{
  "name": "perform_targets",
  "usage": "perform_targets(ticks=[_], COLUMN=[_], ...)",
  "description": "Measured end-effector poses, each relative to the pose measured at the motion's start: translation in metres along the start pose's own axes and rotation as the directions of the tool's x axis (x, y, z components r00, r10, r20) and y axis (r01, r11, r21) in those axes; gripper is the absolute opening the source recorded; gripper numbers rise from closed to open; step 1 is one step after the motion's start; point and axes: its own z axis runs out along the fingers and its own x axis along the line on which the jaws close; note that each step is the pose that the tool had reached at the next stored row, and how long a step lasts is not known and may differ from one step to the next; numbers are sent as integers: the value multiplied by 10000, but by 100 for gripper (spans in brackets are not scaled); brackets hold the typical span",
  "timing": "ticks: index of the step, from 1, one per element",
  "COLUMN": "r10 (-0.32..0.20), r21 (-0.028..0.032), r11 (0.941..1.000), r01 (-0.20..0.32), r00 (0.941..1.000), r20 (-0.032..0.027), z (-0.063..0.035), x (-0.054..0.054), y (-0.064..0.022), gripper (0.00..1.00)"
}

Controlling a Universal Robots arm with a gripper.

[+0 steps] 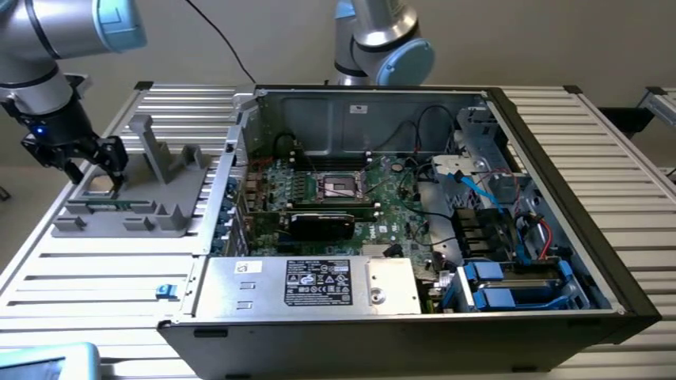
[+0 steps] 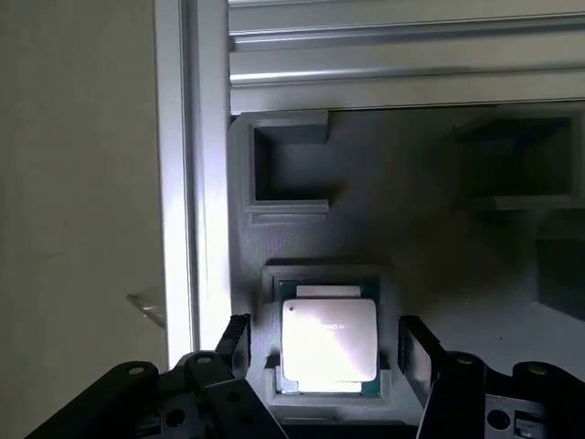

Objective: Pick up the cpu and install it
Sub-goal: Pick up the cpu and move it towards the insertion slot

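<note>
The cpu (image 2: 327,340), a small square chip with a shiny silver top, lies flat in a recess of the grey holder (image 2: 384,210). My gripper (image 2: 327,352) hangs just above it, open, with one black finger on each side of the chip and a gap to both. In the exterior view the gripper (image 1: 93,176) stands over the far left end of the grey holder (image 1: 138,210), left of the open computer case. The dark square socket (image 1: 340,187) with its metal frame sits on the green motherboard inside the case.
The open computer case (image 1: 549,198) takes up the middle and the exterior view's right of the slatted metal table (image 1: 95,269). Upright grey fins (image 1: 158,150) rise from the holder beside the gripper. A second robot arm (image 1: 381,43) stands behind the case.
</note>
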Motion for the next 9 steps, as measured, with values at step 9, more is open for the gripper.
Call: perform_targets(ticks=[9], r10=[4], r21=[1], r11=[10000], r01=[-4], r00=[10000], r20=[-48], z=[61], x=[-8], y=[-15], gripper=[76])
